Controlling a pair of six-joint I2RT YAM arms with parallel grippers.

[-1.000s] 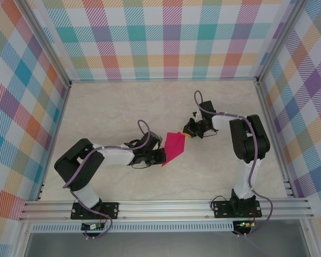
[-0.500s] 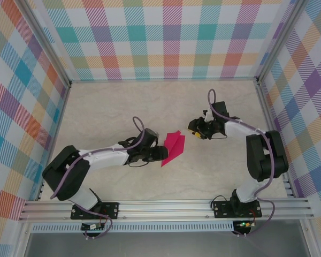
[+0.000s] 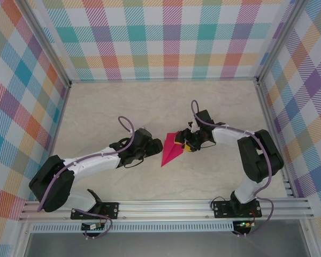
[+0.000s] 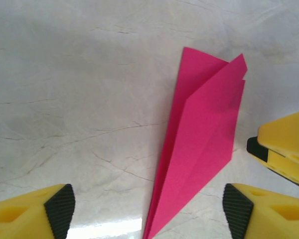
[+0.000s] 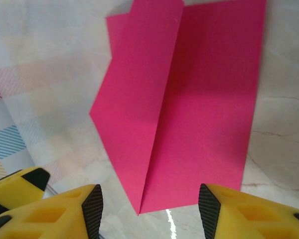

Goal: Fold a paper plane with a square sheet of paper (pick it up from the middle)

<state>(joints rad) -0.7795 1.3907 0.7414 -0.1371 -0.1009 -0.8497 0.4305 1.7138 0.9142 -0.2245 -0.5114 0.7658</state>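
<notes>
Left end effector (image 4: 148, 211): jaws wide apart, holding nothing. The nose of the plane (image 3: 171, 150) lies between its fingers, clear of both. Plane: flat on the desk (image 3: 107, 112), mid-desk, between the two end effectors, nose pointing toward the near edge. Right end effector (image 5: 150, 206): jaws apart, holding nothing, fingers poised at the plane's broad tail; contact there cannot be told.

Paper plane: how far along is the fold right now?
Nearly done: the paper plane is a creased, pointed dart lying on the table. In hand: nothing; left gripper and right gripper both stand open at its ends. Left: probably more work on the folds.
</notes>
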